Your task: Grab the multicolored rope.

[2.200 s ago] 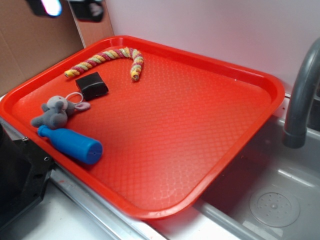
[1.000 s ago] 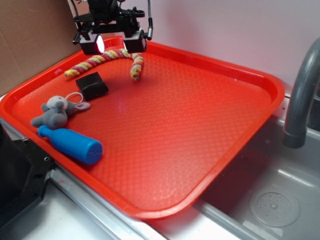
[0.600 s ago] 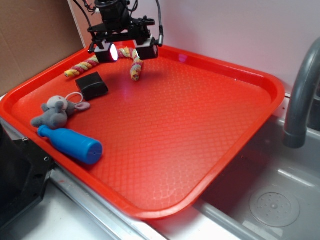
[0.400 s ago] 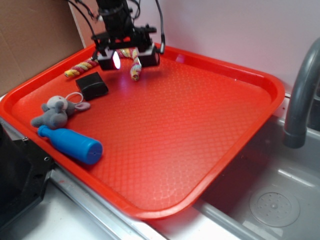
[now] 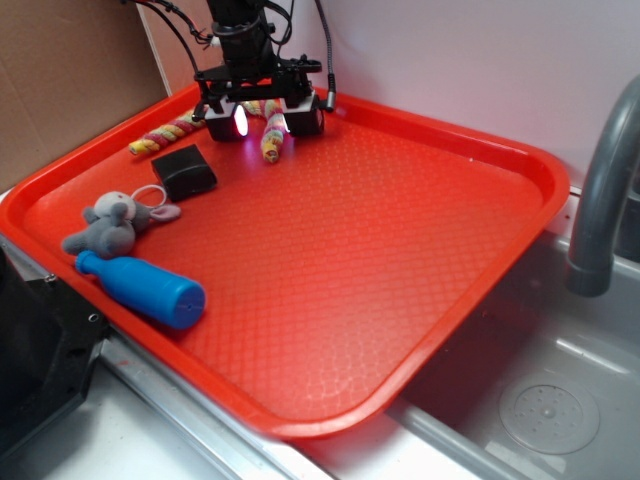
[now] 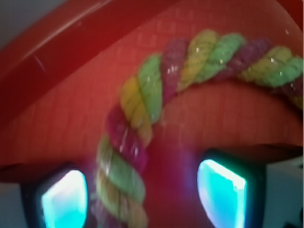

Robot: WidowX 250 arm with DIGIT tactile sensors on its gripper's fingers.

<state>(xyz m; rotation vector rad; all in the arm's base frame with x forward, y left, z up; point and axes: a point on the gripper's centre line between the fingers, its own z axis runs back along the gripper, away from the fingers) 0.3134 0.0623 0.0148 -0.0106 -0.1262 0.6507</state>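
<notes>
Exterior view: gripper [image 5: 263,117] low over the far-left corner of the red tray [image 5: 400,260], jaws spread wide, straddling the bend of the multicolored rope [image 5: 272,138], nothing clamped. Wrist view: rope [image 6: 142,104] curving between 2 glowing fingertips [image 6: 64,199], flat on tray. Nearby: black block [image 5: 184,170], grey plush mouse [image 5: 110,224], blue bottle [image 5: 142,289].
</notes>
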